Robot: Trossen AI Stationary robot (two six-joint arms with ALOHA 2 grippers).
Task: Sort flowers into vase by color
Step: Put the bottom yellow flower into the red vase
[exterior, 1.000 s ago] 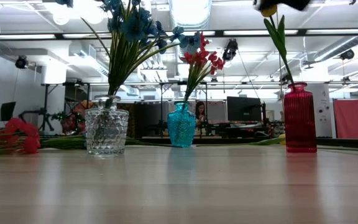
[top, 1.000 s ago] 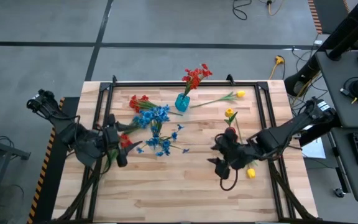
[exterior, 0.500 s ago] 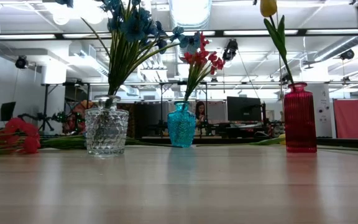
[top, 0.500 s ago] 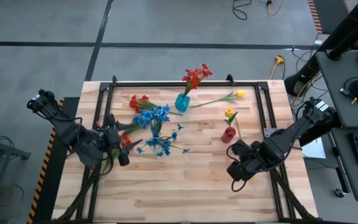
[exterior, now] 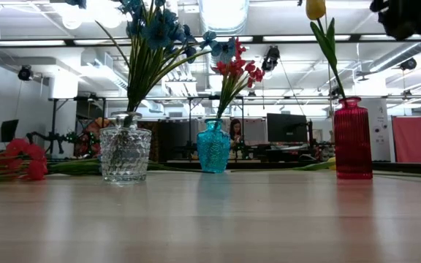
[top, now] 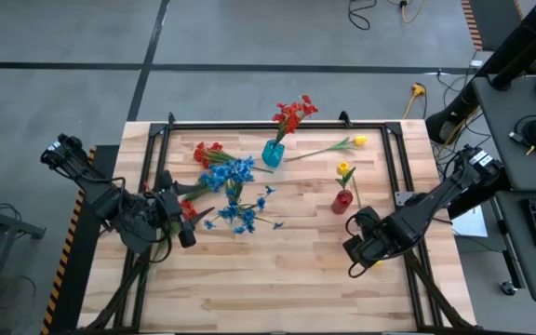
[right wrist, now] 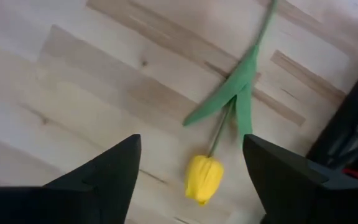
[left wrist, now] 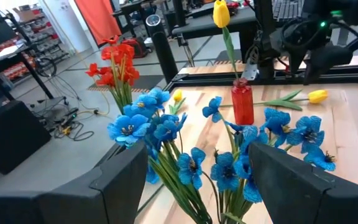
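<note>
Tulip handling is the question now — a loose yellow tulip (right wrist: pixel 204 178) lies flat on the table (top: pixel 277 279) directly ahead of the right gripper (right wrist: pixel 191 186), its head sitting between the two spread fingers (right wrist: pixel 101 180), which hold nothing. Its thin green stalk (right wrist: pixel 229 112) runs away from the gripper, with two leaves branching off partway along.

By the look of it, this artificial stem should be very light, and the stalk thin and springy, so it may roll or skate on the smooth wood if nudged sideways. The head is soft and bulky and would likely crush or slip under a pinch. My judgement is that the better hold is on the stalk just beyond the head, short of the leaves, with the fingers straddling it crosswise, so the long end can hang and be fed into a narrow neck.

The red vase (top: pixel 342 201) stands close by the right gripper, toward the table's middle, and already carries one yellow tulip; another yellow stem (top: pixel 328 149) lies farther off beyond it. Red flowers (top: pixel 293 113) stand in the teal vase (top: pixel 272 154).

The left gripper (left wrist: pixel 191 186) is also spread and empty — the blue flowers (left wrist: pixel 166 130) crowd right in front of it, their stalks standing beyond its fingertips, and more red stems (top: pixel 205 152) lie near.
</note>
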